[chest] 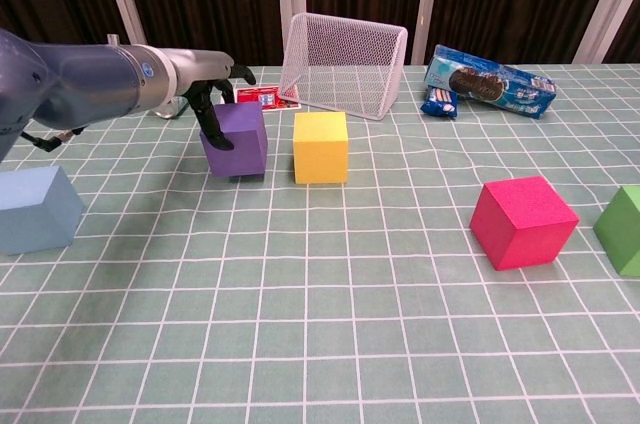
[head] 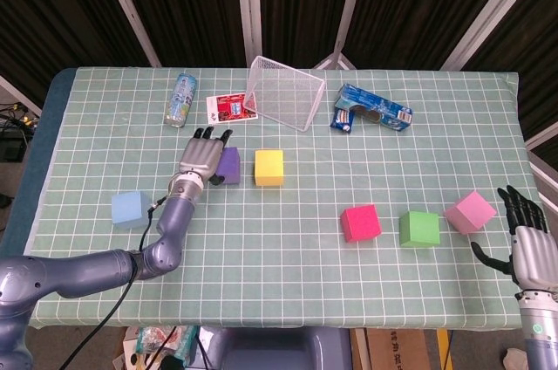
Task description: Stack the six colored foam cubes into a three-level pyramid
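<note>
1. A green gridded tablecloth [head: 288, 283] covers the table, seen from above in the head view and low from the front in the chest view.
2. The left hand [head: 201, 158] reaches in from the left edge and grips the purple cube [chest: 236, 138], thumb on its near face and fingers at its far face. The cube looks tipped and slightly raised off the cloth, just beside the yellow cube [chest: 320, 146] but apart from it.
3. The light blue cube [head: 129, 208] sits alone near the left edge.
4. The red cube [head: 360, 222], green cube [head: 419, 229] and pink cube [head: 470, 211] lie in a loose row on the right, none touching.
5. The right hand [head: 526, 237] hangs off the table's right edge, fingers spread, holding nothing.
6. Along the far side stand a can [head: 182, 99], a small red card [head: 230, 108], a wire basket [head: 284, 92] lying on its side, and a blue cookie package [head: 372, 110].
</note>
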{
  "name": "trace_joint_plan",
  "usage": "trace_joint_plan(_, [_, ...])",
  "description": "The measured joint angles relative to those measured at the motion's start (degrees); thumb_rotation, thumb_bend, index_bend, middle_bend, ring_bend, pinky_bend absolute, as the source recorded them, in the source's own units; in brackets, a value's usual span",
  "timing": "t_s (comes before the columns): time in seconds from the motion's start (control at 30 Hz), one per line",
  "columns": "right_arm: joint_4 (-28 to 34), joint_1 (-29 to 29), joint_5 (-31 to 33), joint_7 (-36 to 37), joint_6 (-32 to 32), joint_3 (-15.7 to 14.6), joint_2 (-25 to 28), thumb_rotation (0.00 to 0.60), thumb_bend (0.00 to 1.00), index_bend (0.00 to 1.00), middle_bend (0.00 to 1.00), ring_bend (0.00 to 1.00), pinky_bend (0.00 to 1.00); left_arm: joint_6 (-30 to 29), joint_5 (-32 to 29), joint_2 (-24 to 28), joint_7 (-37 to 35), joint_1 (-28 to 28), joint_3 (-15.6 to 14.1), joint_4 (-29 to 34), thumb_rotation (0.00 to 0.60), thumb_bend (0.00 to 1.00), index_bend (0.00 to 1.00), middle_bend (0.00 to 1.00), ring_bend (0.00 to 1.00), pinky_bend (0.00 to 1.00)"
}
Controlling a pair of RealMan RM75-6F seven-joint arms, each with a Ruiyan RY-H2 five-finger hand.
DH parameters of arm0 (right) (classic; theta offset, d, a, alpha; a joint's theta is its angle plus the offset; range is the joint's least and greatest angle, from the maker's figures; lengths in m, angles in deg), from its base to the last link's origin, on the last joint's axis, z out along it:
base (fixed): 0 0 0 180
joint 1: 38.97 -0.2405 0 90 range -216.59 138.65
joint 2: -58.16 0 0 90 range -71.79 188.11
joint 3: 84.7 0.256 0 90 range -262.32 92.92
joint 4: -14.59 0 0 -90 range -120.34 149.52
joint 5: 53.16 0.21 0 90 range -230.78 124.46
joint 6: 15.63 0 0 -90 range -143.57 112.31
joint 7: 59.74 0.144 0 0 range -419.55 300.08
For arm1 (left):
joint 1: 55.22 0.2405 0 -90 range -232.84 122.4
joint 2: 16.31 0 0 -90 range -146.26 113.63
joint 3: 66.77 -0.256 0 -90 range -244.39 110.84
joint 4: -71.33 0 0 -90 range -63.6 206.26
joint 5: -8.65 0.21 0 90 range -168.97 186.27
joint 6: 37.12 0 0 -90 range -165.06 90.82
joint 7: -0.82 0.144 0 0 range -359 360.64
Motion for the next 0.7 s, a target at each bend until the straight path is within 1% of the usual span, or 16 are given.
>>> trace_joint_plan(0.2, [0.1, 0.0, 0.0, 0.1, 0.0, 0.0, 0.0, 0.6, 0.26, 0.0, 0.0, 0.0, 0.0, 0.7, -0.3, -0.6, 0.0, -0.6, -0.5, -0.5, 0.6, 0.35, 0.01, 0.34, 0.0, 0.04])
trace_joint_plan(0.7, [0.2, -0.1, 0.4, -0.2, 0.2, 0.1, -0.1, 0.6, 0.26, 0.0, 0.0, 0.0, 0.0, 1.8, -0.7, -3.0, -0.5, -2.3, -1.1, -4.3, 0.6, 0.35, 0.01, 0.34, 0.0, 0.04])
